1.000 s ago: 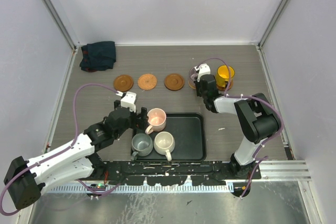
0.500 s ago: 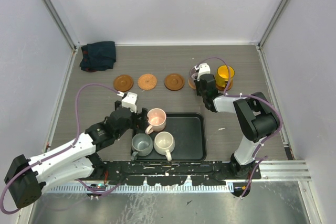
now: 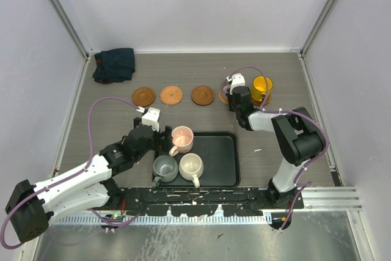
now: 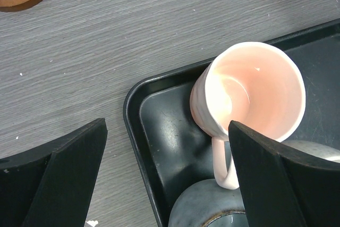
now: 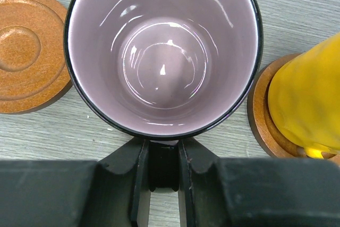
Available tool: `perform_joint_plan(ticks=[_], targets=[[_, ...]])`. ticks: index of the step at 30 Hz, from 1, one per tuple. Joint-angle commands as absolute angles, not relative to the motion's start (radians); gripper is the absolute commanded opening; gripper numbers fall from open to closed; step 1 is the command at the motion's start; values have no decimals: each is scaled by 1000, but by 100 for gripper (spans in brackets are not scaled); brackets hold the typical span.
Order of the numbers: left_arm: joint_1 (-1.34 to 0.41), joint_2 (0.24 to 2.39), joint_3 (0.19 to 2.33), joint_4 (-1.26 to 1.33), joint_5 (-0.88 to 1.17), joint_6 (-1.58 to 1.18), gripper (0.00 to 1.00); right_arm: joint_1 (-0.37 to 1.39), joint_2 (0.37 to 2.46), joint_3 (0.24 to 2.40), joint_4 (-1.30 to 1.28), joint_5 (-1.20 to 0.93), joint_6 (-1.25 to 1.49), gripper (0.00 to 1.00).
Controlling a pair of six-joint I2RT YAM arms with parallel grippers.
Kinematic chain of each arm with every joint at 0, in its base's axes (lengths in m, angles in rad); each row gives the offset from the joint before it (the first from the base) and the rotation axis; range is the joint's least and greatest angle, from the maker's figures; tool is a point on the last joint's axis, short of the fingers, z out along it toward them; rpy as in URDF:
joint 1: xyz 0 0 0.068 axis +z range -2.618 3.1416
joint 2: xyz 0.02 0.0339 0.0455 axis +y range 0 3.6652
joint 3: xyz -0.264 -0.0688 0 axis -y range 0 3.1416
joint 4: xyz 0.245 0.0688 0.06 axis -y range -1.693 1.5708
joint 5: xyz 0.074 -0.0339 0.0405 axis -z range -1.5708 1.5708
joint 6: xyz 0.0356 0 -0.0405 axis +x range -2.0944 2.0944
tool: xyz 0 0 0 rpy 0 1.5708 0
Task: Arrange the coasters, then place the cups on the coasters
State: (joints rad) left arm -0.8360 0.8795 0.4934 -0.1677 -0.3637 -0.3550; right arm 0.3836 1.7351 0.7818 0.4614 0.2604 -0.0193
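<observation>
Where the left end effector (image 4: pixel 166 126) hangs over the far-left corner of the tray (image 4: pixel 134 111), its fingers (image 4: pixel 69 176) are spread wide and grip nothing. One finger is over the desk (image 4: pixel 159 30) outside the tray. The other is close against the pink cup (image 4: pixel 249 91); contact cannot be confirmed. The pink cup stands upright in that corner of the tray, its handle pointing at the grey cup (image 4: pixel 204 206) just beside it. The cream cup (image 3: pixel 191 165) stands in the tray directly right of the grey cup.

The right end effector (image 5: pixel 163 158) is pinching the handle of the mauve cup (image 5: pixel 162 51), with one finger pressed to each side of it. The mauve cup is upright at the far right of the desk. It sits between a coaster (image 5: pixel 26 51) on its left and the yellow cup (image 5: pixel 308 99) on its right, near both and touching neither. What lies under the mauve cup is a coaster. The yellow cup stands on a second coaster (image 5: pixel 260 118), dark and rimmed.

Three coasters (image 3: pixel 171 95) lie in a row on the desk beyond the tray, apart from one another. The rightmost is the one beside the mauve cup. A dark cloth (image 3: pixel 114 64) lies crumpled in the far-left corner of the desk.
</observation>
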Motion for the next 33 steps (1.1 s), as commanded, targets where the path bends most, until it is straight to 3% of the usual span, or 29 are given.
perform_joint_plan(ticks=[1,20,22,27,33], targets=[[-838,867,493,-112,-381,-359,98,380,1686,815,570,278,0,1],[-838,873,488,-104,-382,-366,98,380,1683,824,528,292,20,1],[-839,876,489,-103,-382,-367,98,380,1686,829,519,294,19,4],[-838,877,488,-100,-382,-369,98,380,1689,834,512,293,20,23],[-838,878,488,-98,-379,-371,98,380,1692,838,511,297,20,33]])
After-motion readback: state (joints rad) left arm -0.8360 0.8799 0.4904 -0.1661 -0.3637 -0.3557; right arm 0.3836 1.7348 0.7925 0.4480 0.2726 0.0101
